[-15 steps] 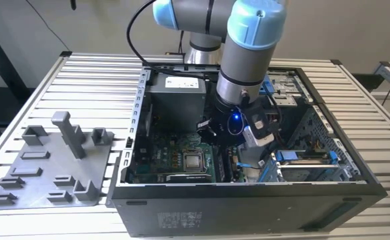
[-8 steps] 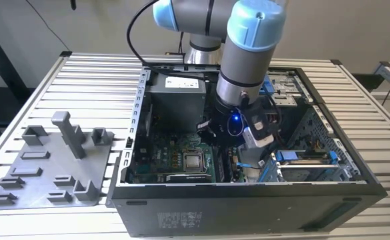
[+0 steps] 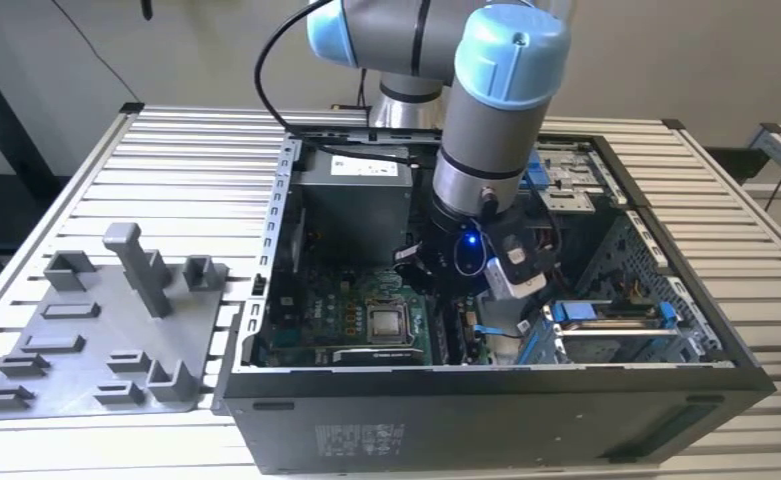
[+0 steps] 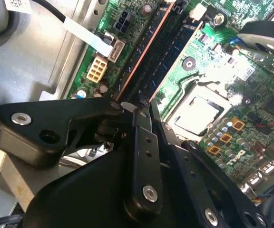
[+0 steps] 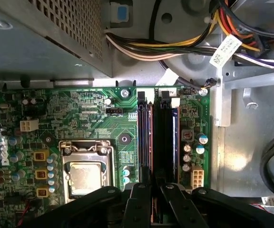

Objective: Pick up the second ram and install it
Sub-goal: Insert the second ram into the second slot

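Observation:
My gripper [image 5: 156,192] is down inside the open computer case [image 3: 497,410], right over the long black memory slots [image 5: 164,137]. Its black fingers [image 4: 141,137] stand almost together, pinching a thin dark stick. That stick is the second ram [image 5: 149,142], bluish with a brownish top edge. It stands on edge along a slot and runs out from the fingertips in both wrist views [image 4: 149,45]. How deep it sits in the slot is hidden by the fingers. In the exterior view the arm's wrist [image 3: 477,255] covers the gripper.
The processor socket [image 5: 87,175] lies beside the slots on the green motherboard [image 3: 323,320]. A bundle of cables [image 5: 175,47] and a perforated metal box [image 5: 46,33] sit beyond the slots. A grey tray with upright blocks [image 3: 97,340] stands outside the case at the exterior view's left.

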You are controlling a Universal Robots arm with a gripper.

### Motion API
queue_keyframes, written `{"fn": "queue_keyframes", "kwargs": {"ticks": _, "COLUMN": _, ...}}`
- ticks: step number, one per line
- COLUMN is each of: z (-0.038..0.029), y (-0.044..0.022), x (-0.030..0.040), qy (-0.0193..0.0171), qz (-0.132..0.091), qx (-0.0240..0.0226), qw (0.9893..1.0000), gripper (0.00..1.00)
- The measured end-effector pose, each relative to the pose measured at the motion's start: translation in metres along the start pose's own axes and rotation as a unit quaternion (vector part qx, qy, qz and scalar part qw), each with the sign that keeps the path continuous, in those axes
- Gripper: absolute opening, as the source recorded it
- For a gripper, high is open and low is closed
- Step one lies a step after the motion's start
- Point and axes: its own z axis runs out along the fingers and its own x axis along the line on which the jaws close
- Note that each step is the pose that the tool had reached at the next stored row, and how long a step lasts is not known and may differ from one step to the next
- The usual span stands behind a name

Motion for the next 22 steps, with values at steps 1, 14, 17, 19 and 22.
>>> {"fn": "queue_keyframes", "kwargs": {"ticks": 1, "z": 0.0, "y": 0.0, "x": 0.0, "qy": 0.0001, "qz": 0.0, "qx": 0.0, "qw": 1.0, "gripper": 0.14}}
{"fn": "queue_keyframes", "kwargs": {"ticks": 14, "z": 0.0, "y": 0.0, "x": 0.0001, "qy": 0.0009, "qz": 0.0, "qx": 0.0001, "qw": 1.0, "gripper": 0.16}}
{"fn": "queue_keyframes", "kwargs": {"ticks": 17, "z": -0.0001, "y": 0.0, "x": 0.0, "qy": 0.0007, "qz": 0.001, "qx": 0.0002, "qw": 1.0, "gripper": 0.22}}
{"fn": "queue_keyframes", "kwargs": {"ticks": 19, "z": -0.0067, "y": -0.0002, "x": 0.0002, "qy": 0.001, "qz": 0.008, "qx": 0.0001, "qw": 1.0, "gripper": 0.22}}
{"fn": "queue_keyframes", "kwargs": {"ticks": 22, "z": -0.0206, "y": -0.0006, "x": 0.0006, "qy": 0.0009, "qz": 0.008, "qx": 0.0, "qw": 1.0, "gripper": 0.22}}
